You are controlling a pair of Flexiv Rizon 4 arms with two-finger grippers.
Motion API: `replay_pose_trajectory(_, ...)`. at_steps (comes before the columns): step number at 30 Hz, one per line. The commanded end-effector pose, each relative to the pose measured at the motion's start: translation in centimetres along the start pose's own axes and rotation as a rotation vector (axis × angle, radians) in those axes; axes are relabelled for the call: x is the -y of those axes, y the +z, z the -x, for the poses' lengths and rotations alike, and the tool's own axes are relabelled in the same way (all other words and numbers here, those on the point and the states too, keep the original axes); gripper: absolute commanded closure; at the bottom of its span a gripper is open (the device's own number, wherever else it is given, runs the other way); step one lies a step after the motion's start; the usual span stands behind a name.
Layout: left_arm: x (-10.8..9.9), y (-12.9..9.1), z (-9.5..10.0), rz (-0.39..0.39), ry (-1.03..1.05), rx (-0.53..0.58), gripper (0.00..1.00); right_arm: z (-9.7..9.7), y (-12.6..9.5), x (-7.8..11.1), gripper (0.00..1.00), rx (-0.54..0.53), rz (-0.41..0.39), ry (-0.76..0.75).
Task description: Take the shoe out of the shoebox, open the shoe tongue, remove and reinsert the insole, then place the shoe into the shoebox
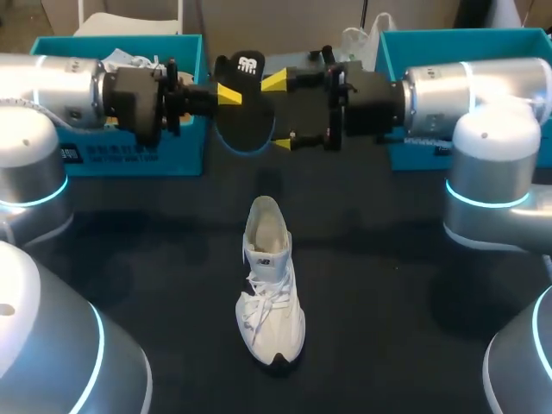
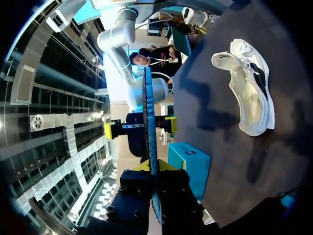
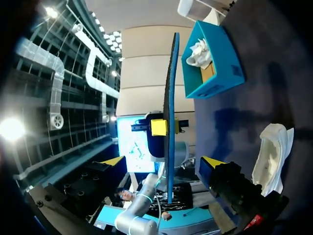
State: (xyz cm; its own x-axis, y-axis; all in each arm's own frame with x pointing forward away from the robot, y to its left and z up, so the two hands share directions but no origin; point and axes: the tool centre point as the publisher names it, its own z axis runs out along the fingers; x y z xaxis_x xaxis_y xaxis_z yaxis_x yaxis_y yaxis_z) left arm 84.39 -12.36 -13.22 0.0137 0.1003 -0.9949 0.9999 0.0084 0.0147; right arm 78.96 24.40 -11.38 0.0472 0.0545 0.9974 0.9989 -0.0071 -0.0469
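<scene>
A black insole (image 1: pixel 246 108) hangs in the air above the back of the table. My left gripper (image 1: pixel 228 95) is shut on its left edge. In the left wrist view the insole (image 2: pixel 149 112) shows edge-on, rising out of my left gripper (image 2: pixel 152 167). My right gripper (image 1: pixel 279 112) stands open, one finger on each side of the insole's right half and neither touching it. In the right wrist view the insole (image 3: pixel 171 107) is a thin blade between my right gripper's (image 3: pixel 164 161) wide-spread tips. The white shoe (image 1: pixel 270 293) lies on the black table, toe toward the front.
An open blue shoebox (image 1: pixel 129 151) stands at the back left with white paper inside. A second blue box (image 1: pixel 414 60) stands at the back right. The shoe (image 2: pixel 249 93) (image 3: pixel 271 152) lies well below both grippers, with bare black tabletop (image 1: pixel 388 285) around it.
</scene>
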Motion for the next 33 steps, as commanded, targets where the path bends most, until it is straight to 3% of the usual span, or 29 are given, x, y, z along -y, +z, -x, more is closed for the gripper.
replay_pose_trajectory(1, 0.3, 0.3, -0.2, 0.002, 0.011, -0.002, 1.00, 0.7, 1.3, -0.3, 0.35, -0.009, -0.006, -0.020)
replay_pose_trajectory(6, 0.3, 0.4, -0.1, 0.004, 0.033, -0.010, 1.00, 1.3, 1.5, 0.1, 0.50, -0.014, -0.005, -0.017)
replay_pose_trajectory(25, 0.0, 0.4, -0.6, 0.009, 0.055, -0.025, 1.00, 1.4, 2.4, 0.3, 0.53, -0.010, -0.023, -0.053)
replay_pose_trajectory(33, 0.0, 0.4, -0.6, 0.008, 0.054, -0.024, 1.00, 1.5, 3.0, -0.1, 0.60, -0.005, -0.033, -0.084)
